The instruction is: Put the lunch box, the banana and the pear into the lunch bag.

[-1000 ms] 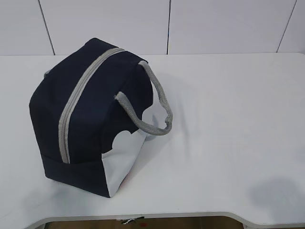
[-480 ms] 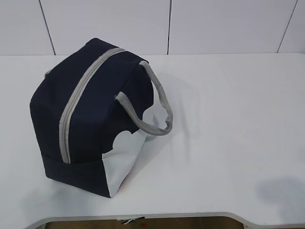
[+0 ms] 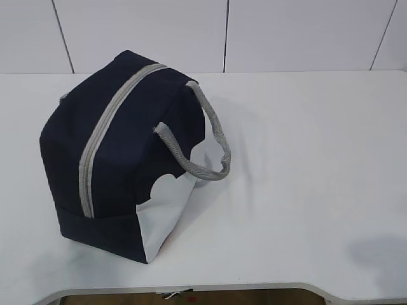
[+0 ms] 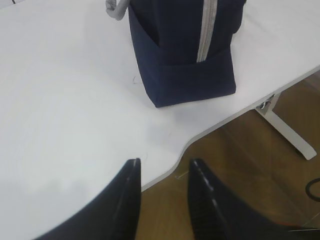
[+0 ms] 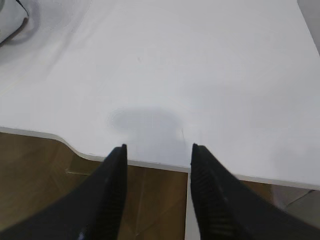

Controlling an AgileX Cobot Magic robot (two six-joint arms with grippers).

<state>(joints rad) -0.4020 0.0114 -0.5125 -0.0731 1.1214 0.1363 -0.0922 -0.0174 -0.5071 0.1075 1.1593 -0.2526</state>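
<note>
The navy-blue lunch bag (image 3: 124,159) stands on the left of the white table, its grey zipper (image 3: 102,143) closed along the top and a grey handle (image 3: 213,136) hanging on its right side. The left wrist view shows the lunch bag (image 4: 185,55) from its end. My left gripper (image 4: 163,162) is open and empty above the table's front edge, short of the bag. My right gripper (image 5: 158,147) is open and empty over the front edge at the right. The lunch box, the banana and the pear are out of view. Neither gripper shows in the exterior view.
The white table (image 3: 305,165) has a curved front edge (image 4: 185,145) with wooden floor below. A white table leg (image 4: 285,130) stands under the front. A soft shadow (image 3: 381,257) lies at the table's front right. White wall panels are behind.
The shadow at the table's front right corner has drifted slightly right and down. The bag has not moved.
</note>
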